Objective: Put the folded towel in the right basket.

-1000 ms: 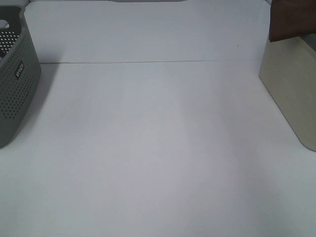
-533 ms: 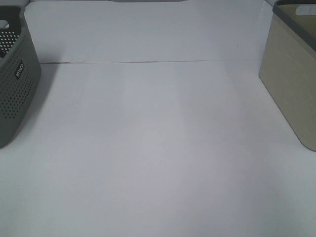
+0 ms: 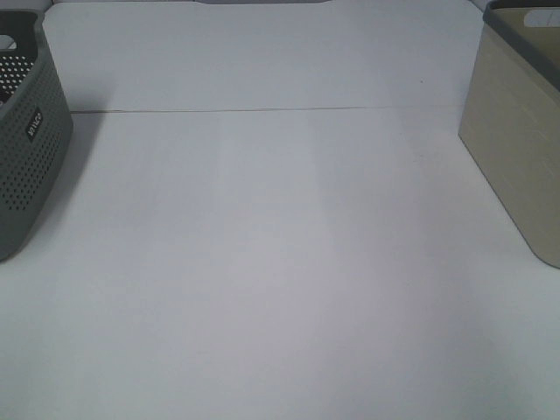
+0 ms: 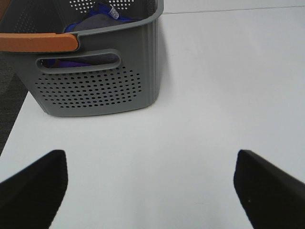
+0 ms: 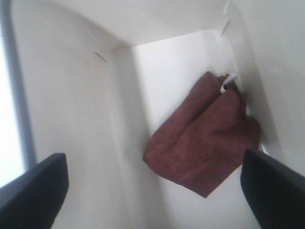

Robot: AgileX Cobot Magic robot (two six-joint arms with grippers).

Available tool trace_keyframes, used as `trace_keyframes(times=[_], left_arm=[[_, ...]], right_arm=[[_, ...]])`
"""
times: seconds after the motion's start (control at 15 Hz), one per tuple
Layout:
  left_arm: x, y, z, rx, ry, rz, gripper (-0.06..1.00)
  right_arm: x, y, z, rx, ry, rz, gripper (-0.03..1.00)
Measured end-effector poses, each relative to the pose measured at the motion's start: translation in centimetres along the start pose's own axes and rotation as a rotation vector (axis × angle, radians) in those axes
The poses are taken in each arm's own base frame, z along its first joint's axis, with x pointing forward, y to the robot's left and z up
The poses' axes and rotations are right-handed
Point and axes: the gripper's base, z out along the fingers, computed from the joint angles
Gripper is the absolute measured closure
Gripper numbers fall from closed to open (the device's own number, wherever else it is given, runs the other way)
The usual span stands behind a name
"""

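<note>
Towel [image 5: 202, 143] is seen lying inside the beige basket [image 5: 86, 119], against a wall; right gripper [image 5: 155, 191] is spread open above it, left gripper [image 4: 150, 186] also open.

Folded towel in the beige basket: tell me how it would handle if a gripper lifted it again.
The folded towel would probably be floppy: it already lies rumpled and bent up against the wall of the right basket. It looks thin and light, so it would likely drape and unfold from a single pinch. Its matte cloth surface suggests little slipping.

Lab-type test setup, bare white table [image 3: 262, 262], two laundry baskets [image 3: 516, 149]
</note>
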Motion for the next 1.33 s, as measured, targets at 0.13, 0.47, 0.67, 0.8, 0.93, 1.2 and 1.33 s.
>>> trace_keyframes(times=[0.13, 0.47, 0.67, 0.8, 0.93, 1.2, 1.33], left_arm=[[0.0, 0.0, 0.0, 0.0, 0.0, 0.0, 0.06], [0.0, 0.0, 0.0, 0.0, 0.0, 0.0, 0.06], [0.0, 0.0, 0.0, 0.0, 0.0, 0.0, 0.06], [0.0, 0.0, 0.0, 0.0, 0.0, 0.0, 0.06], [0.0, 0.0, 0.0, 0.0, 0.0, 0.0, 0.06], [0.0, 0.0, 0.0, 0.0, 0.0, 0.0, 0.06], [0.0, 0.0, 0.0, 0.0, 0.0, 0.0, 0.06]], right_arm=[[-0.1, 1.4, -3.3, -0.081, -0.075, 0.005, 0.03], [3.7, 3.6, -9.6, -0.162, -0.13, -0.06, 0.03], [7.4, 4.1, -11.2, -0.163, -0.097, -0.094, 0.03], [10.8, 4.5, -12.3, -0.163, -0.069, -0.107, 0.03], [14.6, 4.7, -12.4, -0.166, -0.02, -0.095, 0.03], [21.4, 5.4, -14.0, -0.161, -0.014, -0.072, 0.03], [25.2, 5.9, -15.6, -0.156, -0.067, -0.079, 0.03]])
